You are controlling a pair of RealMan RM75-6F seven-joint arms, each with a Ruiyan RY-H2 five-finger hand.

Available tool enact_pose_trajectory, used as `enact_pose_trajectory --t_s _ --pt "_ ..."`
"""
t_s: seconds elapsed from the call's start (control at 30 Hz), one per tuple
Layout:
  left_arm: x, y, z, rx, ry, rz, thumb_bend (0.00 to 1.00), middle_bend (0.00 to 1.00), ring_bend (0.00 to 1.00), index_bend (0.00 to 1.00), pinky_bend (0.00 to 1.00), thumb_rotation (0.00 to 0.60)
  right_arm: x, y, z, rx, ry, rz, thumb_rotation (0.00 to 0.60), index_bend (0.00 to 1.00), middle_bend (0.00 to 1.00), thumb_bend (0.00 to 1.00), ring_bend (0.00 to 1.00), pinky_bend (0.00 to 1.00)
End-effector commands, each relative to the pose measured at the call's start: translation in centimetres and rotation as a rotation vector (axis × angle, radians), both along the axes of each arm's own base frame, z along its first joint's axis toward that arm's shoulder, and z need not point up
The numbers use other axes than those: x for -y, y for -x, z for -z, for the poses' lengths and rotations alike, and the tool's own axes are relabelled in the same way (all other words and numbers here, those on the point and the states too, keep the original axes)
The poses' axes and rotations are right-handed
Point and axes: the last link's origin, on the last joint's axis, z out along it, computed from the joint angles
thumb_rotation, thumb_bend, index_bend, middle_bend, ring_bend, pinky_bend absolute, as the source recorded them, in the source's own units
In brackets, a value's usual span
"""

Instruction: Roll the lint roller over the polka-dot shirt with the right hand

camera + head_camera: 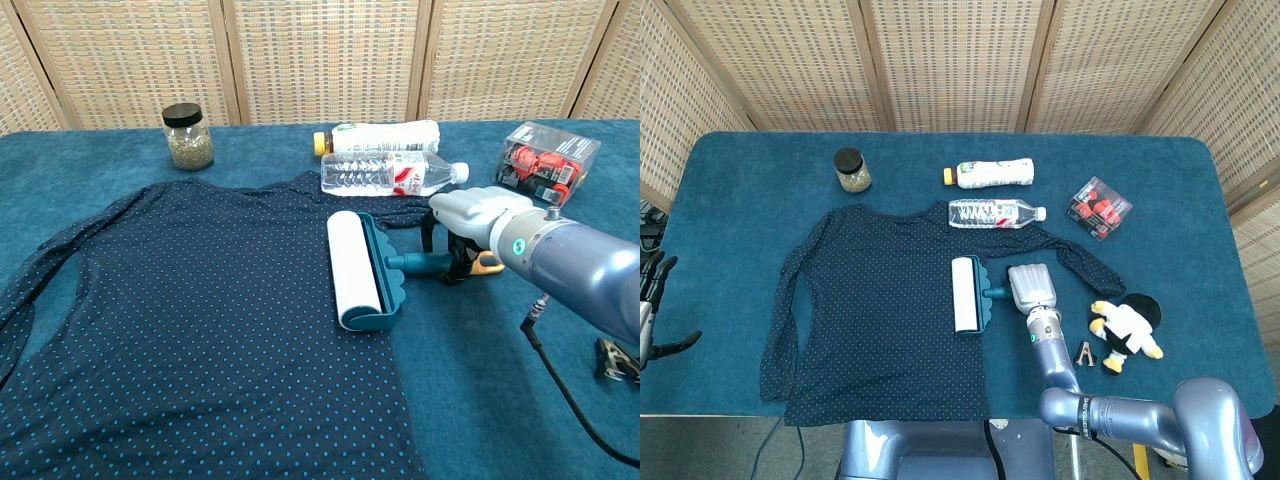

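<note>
The navy polka-dot shirt (870, 300) (200, 320) lies spread flat on the blue table. On its right edge rests the lint roller (967, 294) (352, 270), a white roll in a teal frame with its teal handle (415, 263) pointing right. My right hand (1030, 285) (478, 215) sits low over that handle, with its fingers curled down around it; only the orange tip shows past them. At the far left, over the table edge, my left hand (652, 300) hangs with fingers apart and holds nothing.
Behind the shirt stand a dark-lidded jar (852, 170) (188, 136), a lying white bottle (990, 173) (380, 135) and a lying water bottle (995, 212) (385, 175). At the right are a red pack (1099, 206) (545, 160), a plush toy (1127, 328) and a small clip (1086, 354).
</note>
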Motion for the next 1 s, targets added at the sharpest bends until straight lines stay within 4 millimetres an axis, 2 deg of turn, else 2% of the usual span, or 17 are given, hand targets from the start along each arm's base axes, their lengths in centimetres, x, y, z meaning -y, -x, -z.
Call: enact_pose_trajectory --t_s 0.03,0.13,0.23,0.43,0.67,0.9,1.0 --pt "0.0 0.0 -0.1 0.002 -0.001 0.0 0.0 0.0 0.0 0.0 0.0 0.6 0.0 0.0 0.1 -0.004 0.0 -0.002 0.6 0.54 1.0 0.61 1.0 1.0" --pt "0.0 0.1 -0.1 0.005 0.001 -0.001 0.0 0.0 0.0 0.0 0.0 0.6 0.1 -0.2 0.0 0.003 0.011 -0.013 0.6 0.63 1.0 0.75 1.0 1.0" --pt "0.0 0.0 -0.1 0.008 0.002 0.0 0.0 0.0 0.0 0.0 0.0 0.6 0.1 -0.5 -0.4 0.001 0.019 -0.032 0.6 0.68 1.0 0.81 1.0 1.0" --pt "0.0 0.1 -0.2 0.018 0.005 -0.001 0.0 0.0 0.0 0.0 0.0 0.6 0.1 -2.7 -1.9 0.003 0.034 -0.093 0.6 0.7 1.0 0.83 1.0 1.0" --pt "-0.2 0.4 -0.6 0.041 0.006 -0.011 0.0 0.0 0.0 0.0 0.0 0.6 1.0 -7.2 -3.1 -0.03 0.052 -0.142 0.6 0.71 1.0 0.84 1.0 1.0" --pt "-0.7 0.9 -0.6 0.064 0.029 -0.024 0.0 0.0 0.0 0.0 0.0 0.6 1.0 -11.9 -1.5 -0.073 0.038 -0.153 0.6 0.72 1.0 0.85 1.0 1.0" --pt "-0.9 1.1 -0.6 0.071 0.033 -0.028 0.0 0.0 0.0 0.0 0.0 0.6 0.7 -13.0 -0.4 -0.094 0.03 -0.148 0.6 0.72 1.0 0.86 1.0 1.0"
